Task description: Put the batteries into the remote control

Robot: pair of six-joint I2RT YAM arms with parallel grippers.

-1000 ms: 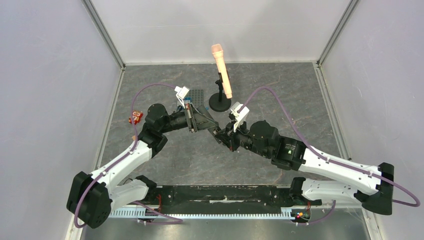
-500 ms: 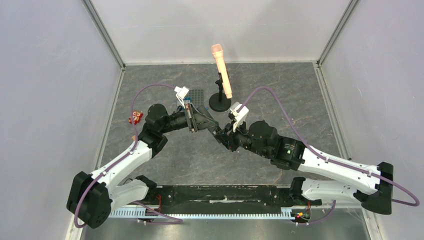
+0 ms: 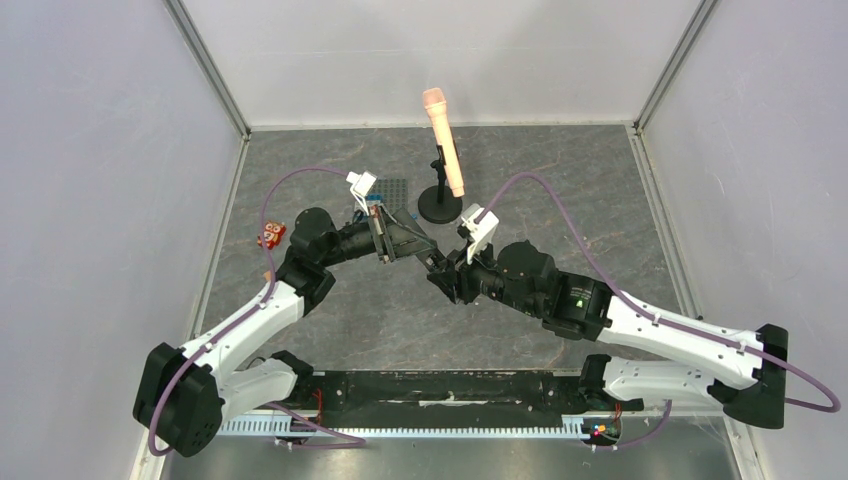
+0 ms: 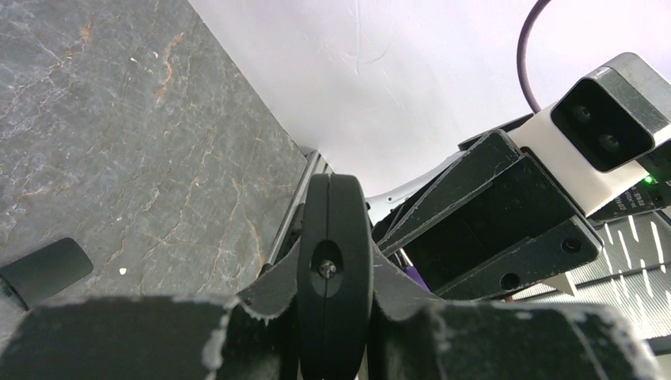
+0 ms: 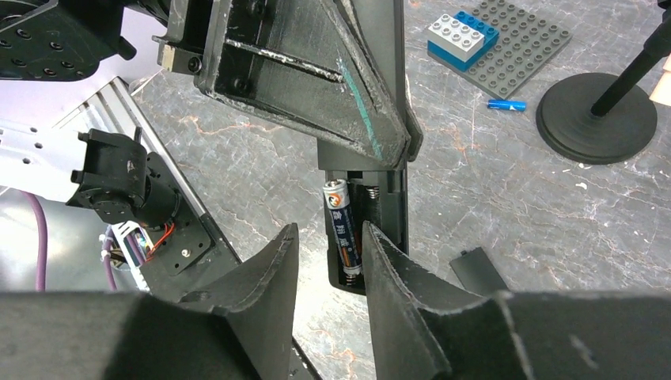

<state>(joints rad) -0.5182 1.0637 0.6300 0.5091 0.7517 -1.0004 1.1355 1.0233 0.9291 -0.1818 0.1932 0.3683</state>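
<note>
My left gripper (image 3: 408, 243) is shut on the remote control (image 5: 378, 202), a slim black bar seen end-on in the left wrist view (image 4: 332, 214), held above the table. Its back compartment is open toward my right wrist camera. One battery (image 5: 342, 229) lies in the left slot; the right slot shows only a spring. My right gripper (image 5: 328, 265) is open and empty, its fingers straddling the compartment's lower end. A blue battery (image 5: 506, 104) lies on the table by the stand base. The black back cover (image 5: 479, 271) lies on the table, also in the left wrist view (image 4: 43, 271).
A peach microphone (image 3: 443, 140) on a round black stand (image 3: 438, 206) stands just behind the grippers. A grey studded plate (image 5: 522, 43) with blue and white bricks (image 5: 463, 36) lies behind the left gripper. A small red object (image 3: 270, 235) sits at the left table edge.
My right gripper has opened slightly at the held remote. The left arm and the remote have hardly moved.
</note>
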